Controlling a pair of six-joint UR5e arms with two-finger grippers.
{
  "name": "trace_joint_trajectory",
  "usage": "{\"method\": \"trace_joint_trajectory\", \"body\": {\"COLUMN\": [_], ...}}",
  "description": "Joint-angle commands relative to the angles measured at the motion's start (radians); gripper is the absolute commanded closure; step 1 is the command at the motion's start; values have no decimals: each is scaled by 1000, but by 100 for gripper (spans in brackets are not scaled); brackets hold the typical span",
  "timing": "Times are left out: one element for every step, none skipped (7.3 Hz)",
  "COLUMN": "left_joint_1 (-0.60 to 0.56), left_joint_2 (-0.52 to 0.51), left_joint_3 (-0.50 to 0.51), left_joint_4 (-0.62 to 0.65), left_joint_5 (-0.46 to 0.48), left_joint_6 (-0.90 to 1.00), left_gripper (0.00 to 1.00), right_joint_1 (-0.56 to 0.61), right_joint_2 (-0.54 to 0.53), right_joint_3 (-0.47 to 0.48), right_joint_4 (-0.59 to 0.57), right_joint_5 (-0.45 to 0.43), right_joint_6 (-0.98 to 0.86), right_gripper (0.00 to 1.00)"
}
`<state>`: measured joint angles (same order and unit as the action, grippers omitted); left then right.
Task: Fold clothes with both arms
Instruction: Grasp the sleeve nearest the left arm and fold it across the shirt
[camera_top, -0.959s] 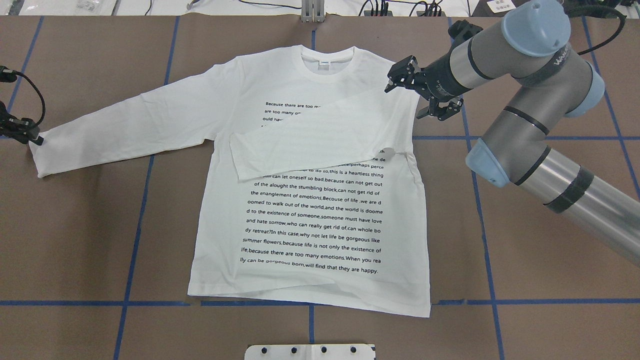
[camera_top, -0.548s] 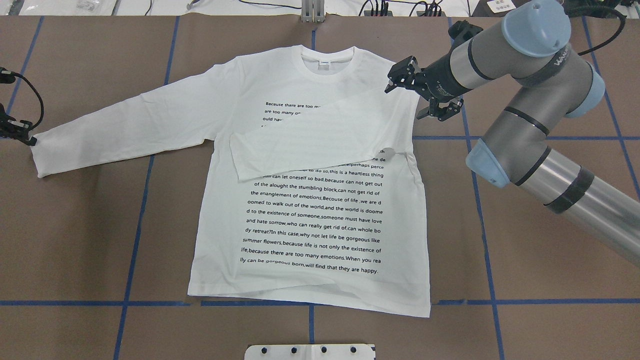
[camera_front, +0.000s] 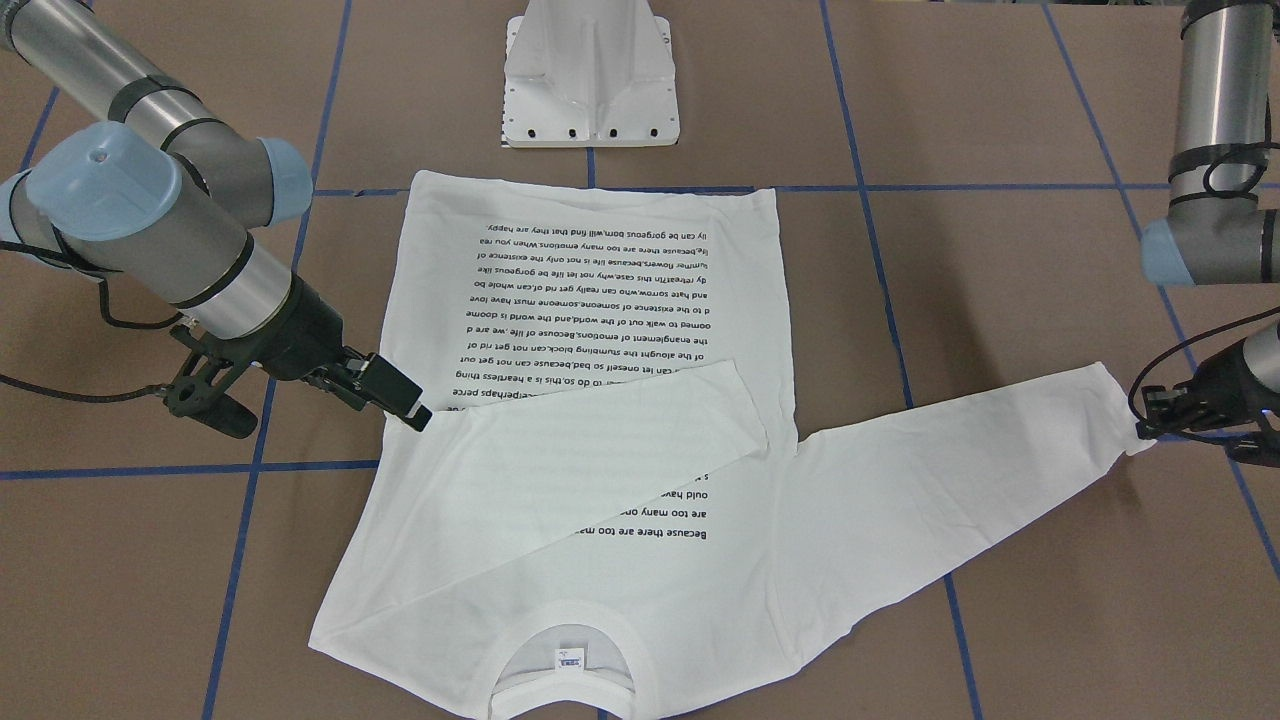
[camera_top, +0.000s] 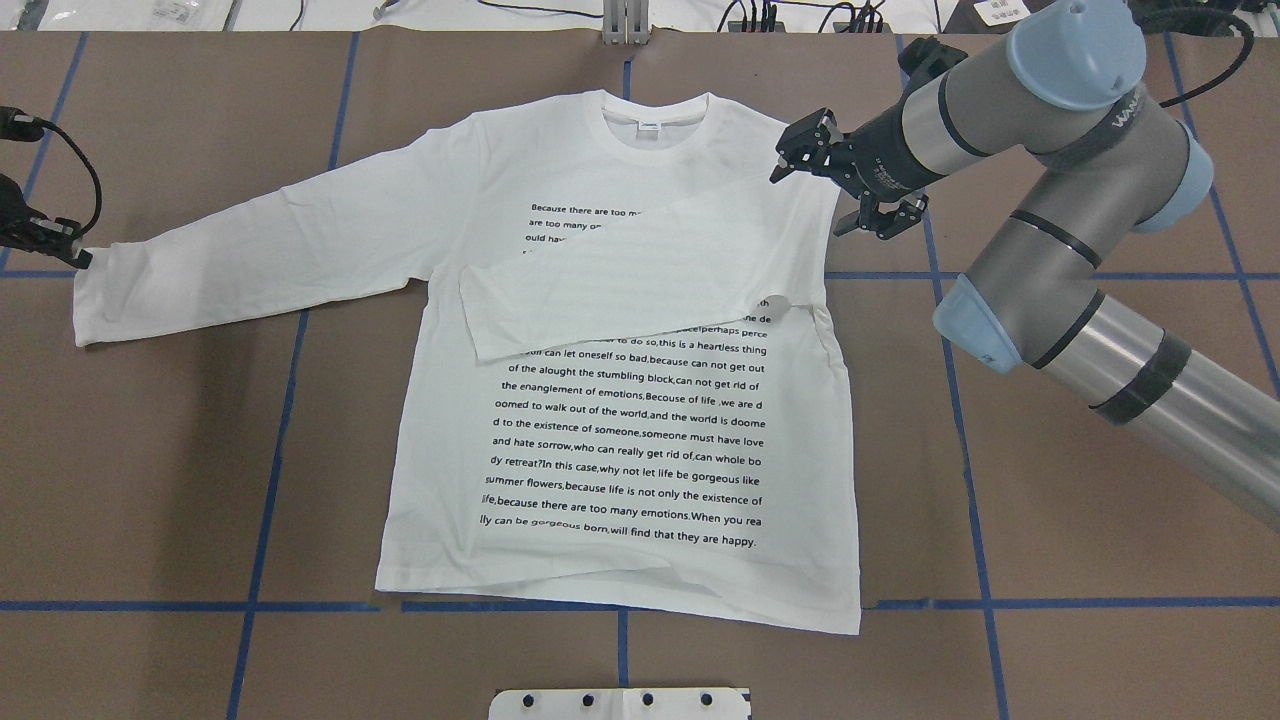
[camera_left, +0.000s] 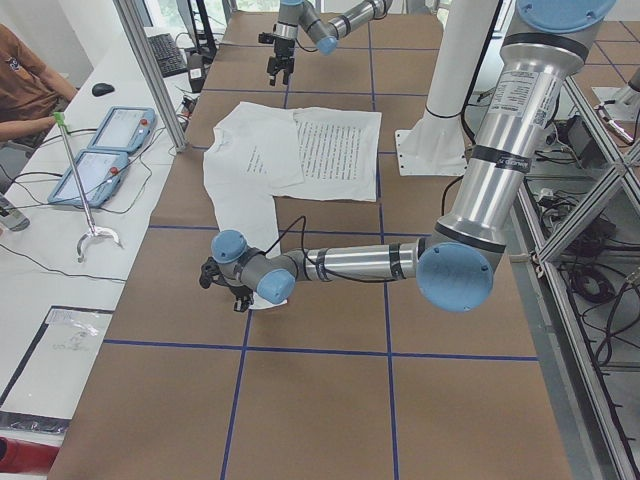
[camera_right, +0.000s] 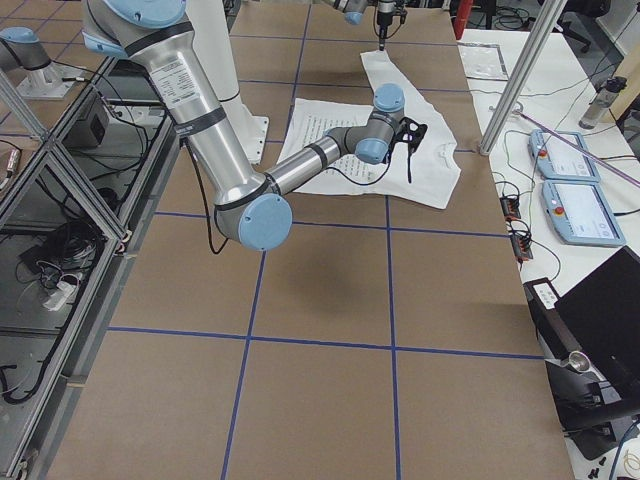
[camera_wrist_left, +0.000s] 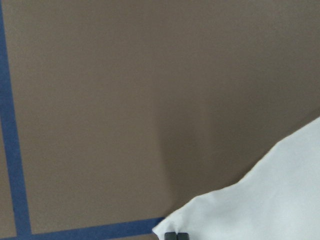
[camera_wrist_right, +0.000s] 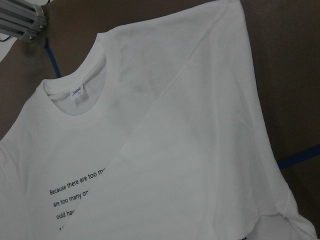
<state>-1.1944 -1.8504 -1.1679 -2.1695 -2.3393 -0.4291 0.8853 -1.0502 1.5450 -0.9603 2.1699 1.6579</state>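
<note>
**Desk:** What can you read from your screens?

**Me:** I have the T-shirt (camera_top: 620, 400) lying flat on the surface (camera_top: 1000, 660), print up. Its collar (camera_top: 657, 155) is on the side away from the robot's base and its hem is on the near side. The black print (camera_top: 630, 470) starts "Because there are too m", and the last line ends "will find that they are happy." One line lower down reads "summer flowers,because life is not only the existence of". The label (camera_wrist_right: 77, 92) inside the collar carries a small blue mark that I can't make out. On the right arm (camera_top: 1050, 250) I see letters starting "WAN"; the rest curves out of sight.

**Desk:** And the sleeves?

**Me:** The right sleeve (camera_top: 620, 290) is folded across the chest and covers part of the upper lines. The left sleeve (camera_top: 260, 260) lies stretched out sideways across a blue tape line (camera_top: 278, 450).

**Desk:** Now each tool.

**Me:** My left tool (camera_top: 65, 255) is at the corner of the left sleeve's cuff. In the left wrist view its fingertips (camera_wrist_left: 176, 235) sit pressed together on the cloth edge, pinching the cuff. My right tool (camera_top: 785, 160) hangs over the shirt's right shoulder with its jaws apart, holding nothing. It doesn't touch the cloth.
</note>
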Motion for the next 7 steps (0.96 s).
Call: {"method": "trace_joint_trajectory", "body": {"left_joint_1": [1, 6, 50, 132, 207, 272, 350], "left_joint_2": [-16, -59, -113, -174, -276, -371, -468], "left_joint_3": [-134, -188, -228, -268, -271, -270, -265], "left_joint_4": [11, 8, -7, -10, -9, -18, -45], "left_joint_5": [-133, -158, -182, -176, -161, -94, 43], "left_joint_6": [-173, -310, -461, -594, -738, -842, -973], "left_gripper": [100, 100, 100, 100, 100, 100, 100], "right_joint_1": [17, 36, 52, 61, 72, 86, 101], "right_joint_2": [-48, -63, -104, -153, -184, -209, -249], "right_joint_3": [42, 55, 79, 108, 116, 115, 115], "right_joint_4": [2, 2, 3, 3, 3, 5, 11], "right_joint_5": [13, 25, 30, 30, 30, 30, 28], "right_joint_6": [-1, -1, -24, -79, -125, -159, -211], "right_gripper": [1, 1, 1, 1, 1, 1, 1]}}
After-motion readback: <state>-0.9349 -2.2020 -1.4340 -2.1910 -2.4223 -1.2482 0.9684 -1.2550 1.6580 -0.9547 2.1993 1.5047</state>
